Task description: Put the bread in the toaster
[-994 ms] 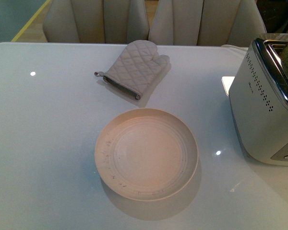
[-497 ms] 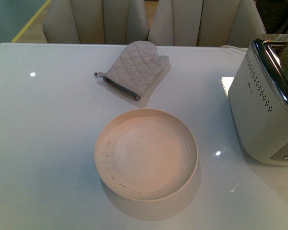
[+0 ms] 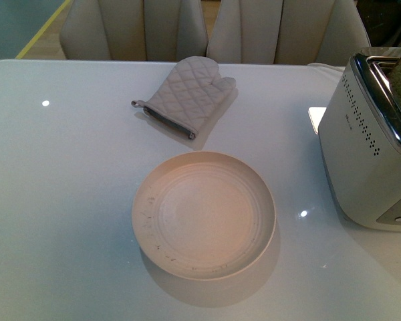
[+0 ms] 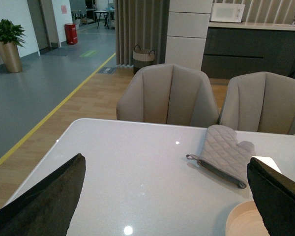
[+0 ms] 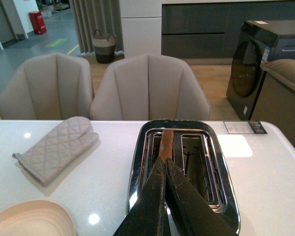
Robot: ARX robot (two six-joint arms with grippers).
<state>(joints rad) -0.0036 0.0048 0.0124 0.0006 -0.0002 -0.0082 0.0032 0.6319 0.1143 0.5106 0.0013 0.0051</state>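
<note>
One slice of bread [image 5: 166, 142] stands on edge in a slot of the toaster [image 3: 367, 157], its brown crust showing in the right wrist view between the chrome rails; in the front view a rounded tan corner of it shows above the chrome top at the far right edge. It looks to sit well down in the slot, so the main part of the task appears done; what is left, by my judgement, is only to draw the arm away, and perhaps to seat the slice lower if it rides high. The right gripper [image 5: 166, 169] is held level, well above the toaster's top, with its dark fingers pressed together at the tips and nothing pinched between them; whether they touch the bread I cannot tell. The left gripper [image 4: 162, 196] is spread wide and empty, held over the tabletop [image 3: 67, 200] well apart from the toaster. Nearer the middle of the tabletop sits an empty cream plate [image 3: 142, 221], and beyond it a quilted oven mitt [image 3: 187, 97] lies flat, with two beige chairs [image 3: 137, 30] behind the far edge. Nothing stands between the right gripper and open air above, so a retreat looks unobstructed.
</note>
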